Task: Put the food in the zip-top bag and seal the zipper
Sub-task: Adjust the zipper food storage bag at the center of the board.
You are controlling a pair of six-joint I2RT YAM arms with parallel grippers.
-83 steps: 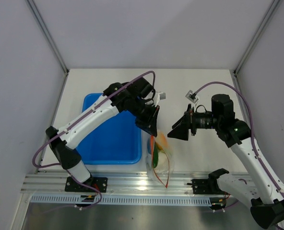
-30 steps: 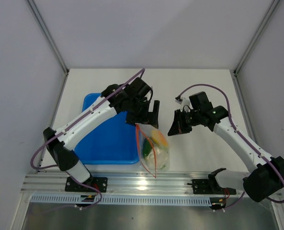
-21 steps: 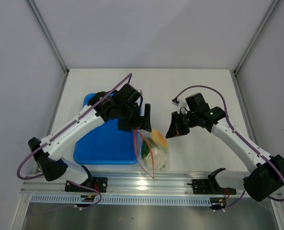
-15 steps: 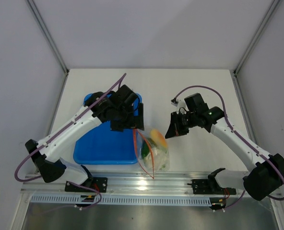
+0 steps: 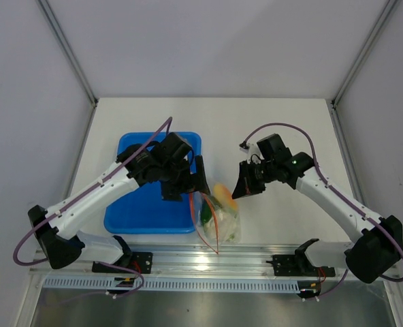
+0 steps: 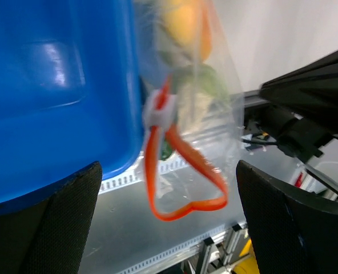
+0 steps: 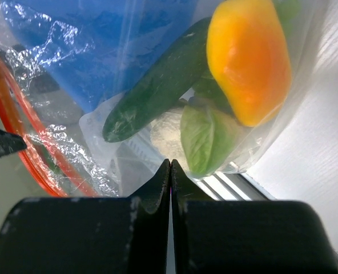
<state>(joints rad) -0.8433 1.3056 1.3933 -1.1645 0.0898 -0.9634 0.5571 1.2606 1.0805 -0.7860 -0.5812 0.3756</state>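
left gripper point(image 5: 199, 178): fingers wide apart, drawn back over tray point(image 5: 143, 208) edge | right gripper point(image 5: 243, 188): pressed together, empty, nearer bag point(image 5: 220, 216) | bag: beside tray, food point(image 7: 249, 57) inside, zipper point(image 6: 149, 177) gaping

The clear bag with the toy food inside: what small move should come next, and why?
Probably the left fingers should close on the zipper near one end. The food already sits in the zip-top bag, but its strip gapes in a loop and those open fingers hold nothing.

The zip-top bag point(image 5: 221, 222), holding the food point(image 5: 223, 197), lies right of the tray point(image 5: 150, 214).
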